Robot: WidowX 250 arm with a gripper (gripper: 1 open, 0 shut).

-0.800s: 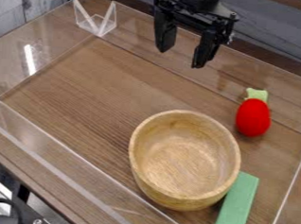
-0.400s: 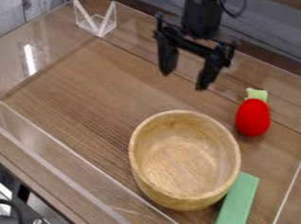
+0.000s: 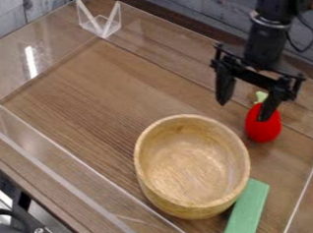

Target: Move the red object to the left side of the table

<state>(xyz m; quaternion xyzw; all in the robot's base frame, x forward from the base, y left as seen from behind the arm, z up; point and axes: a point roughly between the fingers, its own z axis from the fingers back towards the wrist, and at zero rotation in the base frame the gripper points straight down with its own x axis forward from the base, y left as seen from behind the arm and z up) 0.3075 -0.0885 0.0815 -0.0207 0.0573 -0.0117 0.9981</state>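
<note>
The claw (image 3: 248,102) is pointed straight down with its fingers spread wide, nothing grasped. The red object (image 3: 262,123) is seen right below and slightly to the right of it, partly covered by the right finger, resting on the table (image 3: 94,96). A wooden bowl (image 3: 191,165) is sat below-left of the claw, and a green block (image 3: 245,215) is further down.

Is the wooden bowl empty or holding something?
Empty: the wooden bowl shows only bare wood inside; the red object sits outside it.
</note>
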